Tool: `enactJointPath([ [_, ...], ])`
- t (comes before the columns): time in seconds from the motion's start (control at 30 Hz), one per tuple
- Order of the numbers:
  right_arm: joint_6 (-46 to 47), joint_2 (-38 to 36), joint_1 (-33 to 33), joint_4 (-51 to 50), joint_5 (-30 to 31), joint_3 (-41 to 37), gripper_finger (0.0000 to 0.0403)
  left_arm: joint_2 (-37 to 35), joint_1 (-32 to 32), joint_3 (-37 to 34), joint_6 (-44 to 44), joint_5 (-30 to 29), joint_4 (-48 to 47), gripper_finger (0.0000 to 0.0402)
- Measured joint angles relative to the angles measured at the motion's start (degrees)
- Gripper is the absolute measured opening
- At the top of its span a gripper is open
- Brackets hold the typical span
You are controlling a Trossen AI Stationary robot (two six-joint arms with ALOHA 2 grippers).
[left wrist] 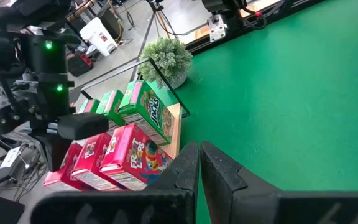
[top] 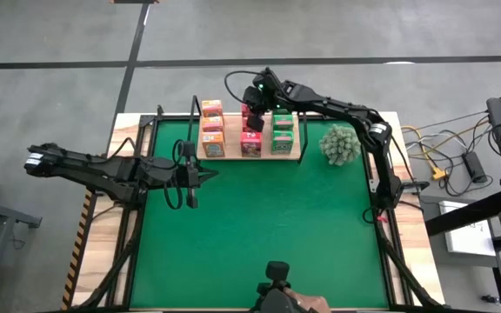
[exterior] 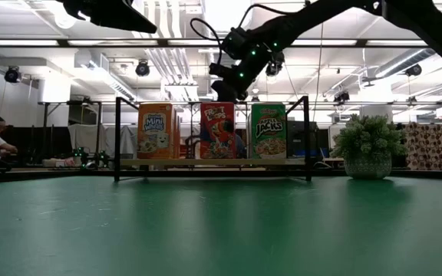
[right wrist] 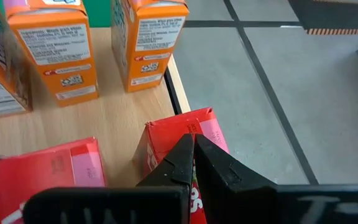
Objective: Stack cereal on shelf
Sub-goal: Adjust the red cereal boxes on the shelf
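2 closed claws: right claw (top: 252, 109) above pink cereal (top: 251, 143), left claw (top: 205, 174) high.

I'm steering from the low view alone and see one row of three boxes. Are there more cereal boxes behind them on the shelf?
Observer: Yes. The high view shows three columns running back along the shelf: orange boxes, pink boxes and green boxes.
Operator: Where exactly is the right gripper?
Observer: The right gripper is shut, right at the top of the rearmost pink box by the shelf's far edge. I cannot tell if it touches.
Operator: And the left arm?
Observer: The left gripper is shut, over the green mat, in front of the shelf's left end.
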Motion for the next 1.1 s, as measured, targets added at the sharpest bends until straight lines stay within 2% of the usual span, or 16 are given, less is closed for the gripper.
enactJointPath([
  [0.6,0.06,-0.13,-0.10,-1.99,0.13,0.68,0.0009,0.00,0.02,0.00,1.05,0.00,0.00,0.0000],
  [0.97,2.21,-4.37,0.68,-2.68,-0.02,0.66,0.0009,0.00,0.02,0.00,1.31,0.00,0.02,0.0000],
  [1.1,3.79,-6.64,1.61,-5.21,-4.40,0.66,0.0009,-0.01,0.02,0.00,1.31,0.00,0.01,0.0000],
])
